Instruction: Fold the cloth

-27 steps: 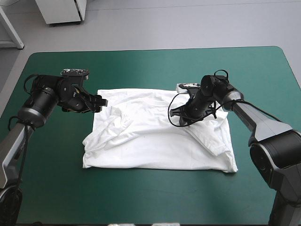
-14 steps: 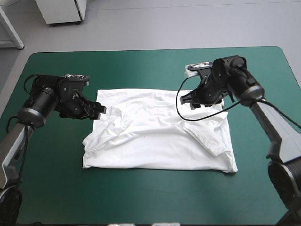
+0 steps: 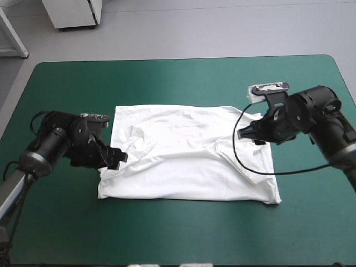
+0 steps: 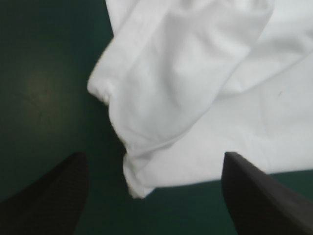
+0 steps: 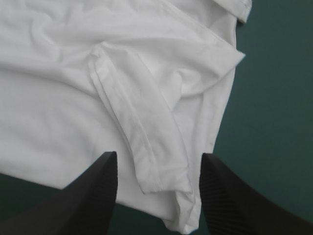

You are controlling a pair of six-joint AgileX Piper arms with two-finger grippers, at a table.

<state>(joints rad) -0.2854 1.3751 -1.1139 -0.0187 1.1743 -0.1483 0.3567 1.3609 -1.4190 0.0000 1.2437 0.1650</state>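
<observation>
a white t-shirt (image 3: 189,161) lies spread and wrinkled on the teal-green counter (image 3: 167,78), between the two tools. the left tool (image 3: 118,158) is at the t-shirt's left edge, its black fingers (image 4: 54,196) wide apart and holding nothing, with a rumpled sleeve and corner just ahead of it. the right tool (image 3: 245,133) is over the t-shirt's right side, also spread and empty, a folded-in sleeve between and ahead of its fingers.

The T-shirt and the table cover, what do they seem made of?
T-shirt: thin, soft knit cloth, likely cotton, matt; it creases and shows a stitched sleeve hem. Cover: smooth teal-green sheet with a faint sheen; vinyl or rubber perhaps.
</observation>
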